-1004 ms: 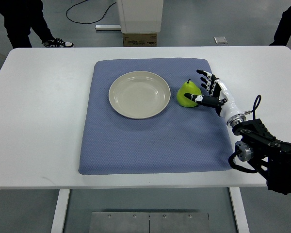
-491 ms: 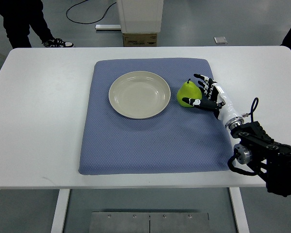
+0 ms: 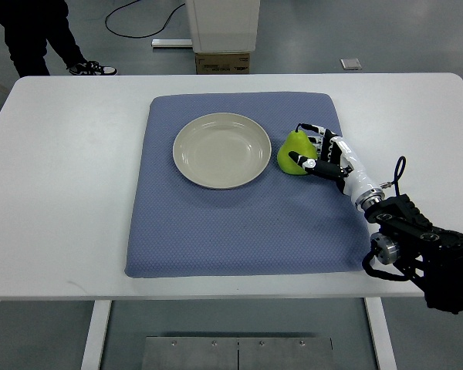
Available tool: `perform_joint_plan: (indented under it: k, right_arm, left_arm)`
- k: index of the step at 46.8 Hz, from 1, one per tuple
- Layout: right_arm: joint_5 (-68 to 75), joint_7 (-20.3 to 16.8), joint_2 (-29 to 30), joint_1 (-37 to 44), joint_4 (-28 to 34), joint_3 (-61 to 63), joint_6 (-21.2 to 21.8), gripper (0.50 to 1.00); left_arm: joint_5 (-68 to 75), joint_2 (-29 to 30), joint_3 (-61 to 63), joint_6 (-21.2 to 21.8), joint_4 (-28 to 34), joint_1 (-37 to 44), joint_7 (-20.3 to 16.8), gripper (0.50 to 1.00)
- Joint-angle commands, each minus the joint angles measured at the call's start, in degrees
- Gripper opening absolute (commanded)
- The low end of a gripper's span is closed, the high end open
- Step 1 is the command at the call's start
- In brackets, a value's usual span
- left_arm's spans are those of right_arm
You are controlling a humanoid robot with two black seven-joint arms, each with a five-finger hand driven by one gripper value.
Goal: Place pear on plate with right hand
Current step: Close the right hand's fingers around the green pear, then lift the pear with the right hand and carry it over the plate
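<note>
White desk (image 3: pixel 62 169) w/ blue mat (image 3: pixel 239 231) under my right hand (image 3: pixel 324 153). Plate (image 3: pixel 222 149) sits empty on mat, well to hand's left. Green pear (image 3: pixel 293 153) just beside plate, on mat; my fingers (image 3: pixel 309 166) wrapped round it.

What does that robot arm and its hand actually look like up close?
The right hand has black jointed fingers with white segments and a white back, narrowing to a silver wrist ring. Behind it the arm is bulky matte black with a round metal joint. A thin black cable loops above the wrist.
</note>
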Motion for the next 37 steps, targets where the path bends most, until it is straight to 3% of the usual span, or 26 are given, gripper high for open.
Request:
perform_joint_plan:
  k: [1,21,37]
  right_arm:
    - [0.0,0.0,0.09,0.02,0.0,0.0,0.08,0.5]
    - [0.09,0.0,0.44,3.27,0.27,0.27,0.17,0.5]
    - [0.09,0.0,4.48,5.65,0.44,0.27,-0.09,0.5]
  left_arm:
    - [0.0,0.0,0.0,0.01,0.01,0.0,-0.03,1.0]
    - [0.0,0.0,0.0,0.01,0.01,0.0,0.06,1.0]
    - [0.0,0.0,0.0,0.01,0.01,0.0,0.06,1.0]
